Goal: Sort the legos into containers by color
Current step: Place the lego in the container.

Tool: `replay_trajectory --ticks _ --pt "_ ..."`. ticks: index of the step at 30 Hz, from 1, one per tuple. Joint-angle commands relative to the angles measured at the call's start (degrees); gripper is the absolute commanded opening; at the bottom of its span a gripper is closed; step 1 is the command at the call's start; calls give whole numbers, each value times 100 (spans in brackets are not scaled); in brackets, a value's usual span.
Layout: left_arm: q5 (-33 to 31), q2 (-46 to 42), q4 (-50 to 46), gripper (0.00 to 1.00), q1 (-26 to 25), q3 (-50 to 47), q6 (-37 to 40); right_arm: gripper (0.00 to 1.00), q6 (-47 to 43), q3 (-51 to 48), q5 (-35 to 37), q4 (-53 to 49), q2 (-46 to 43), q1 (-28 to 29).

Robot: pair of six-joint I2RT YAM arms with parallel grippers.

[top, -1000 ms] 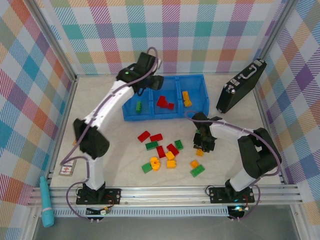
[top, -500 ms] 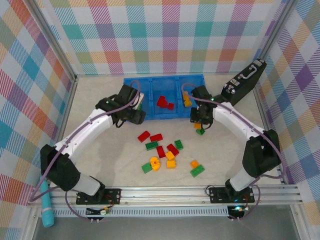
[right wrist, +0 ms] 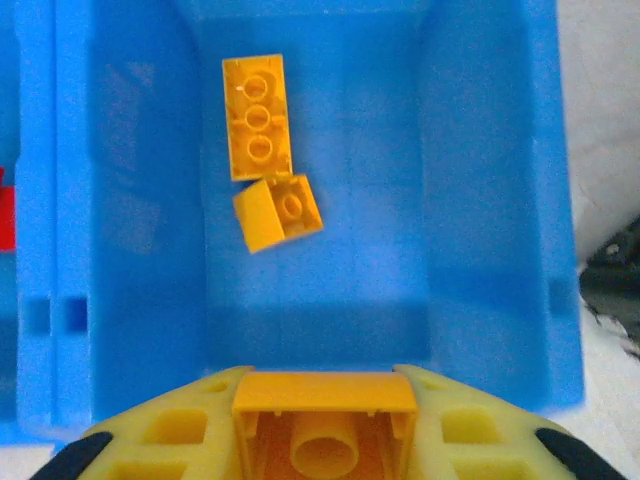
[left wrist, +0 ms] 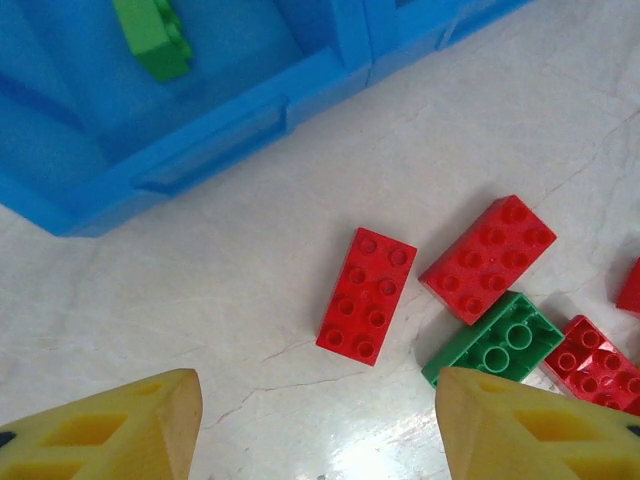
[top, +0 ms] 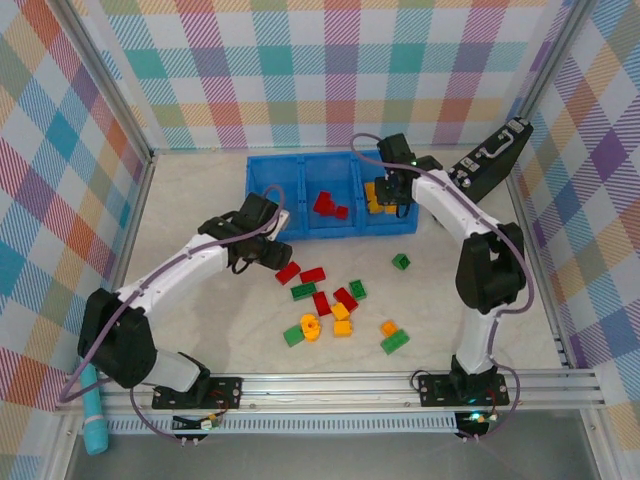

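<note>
Upper right, top view: right gripper (top: 389, 190) has swung over the rightmost compartment (right wrist: 480, 200), clenched on an orange brick (right wrist: 325, 402), release due; left gripper (left wrist: 318, 420), released, back above a red brick (left wrist: 367, 295)

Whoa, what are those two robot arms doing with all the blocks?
They are sorting bricks by color into a blue bin. The right hand is shut on a yellow-orange brick above the bin's right compartment, where two yellow-orange bricks already lie. The left hand hangs open over a red brick on the table. A green brick lies in the left compartment, red ones in the middle. Many loose bricks wait.
</note>
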Motion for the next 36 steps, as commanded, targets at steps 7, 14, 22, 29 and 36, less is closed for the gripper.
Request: replay_trajectory --ticks 7,14,22,29,36 --pt "47 842 190 63 5 23 386 28 -302 854 67 321 767 -37" --pt "188 1271 260 63 -46 33 574 30 -503 1241 157 352 1234 -41" --pt "133 1643 268 64 -118 132 706 34 -558 1469 123 344 1540 -36" --pt "271 1885 269 64 -213 261 729 42 -556 1464 104 374 1482 -37" --pt "452 2014 271 64 -241 257 746 51 -610 1504 51 394 1365 -36"
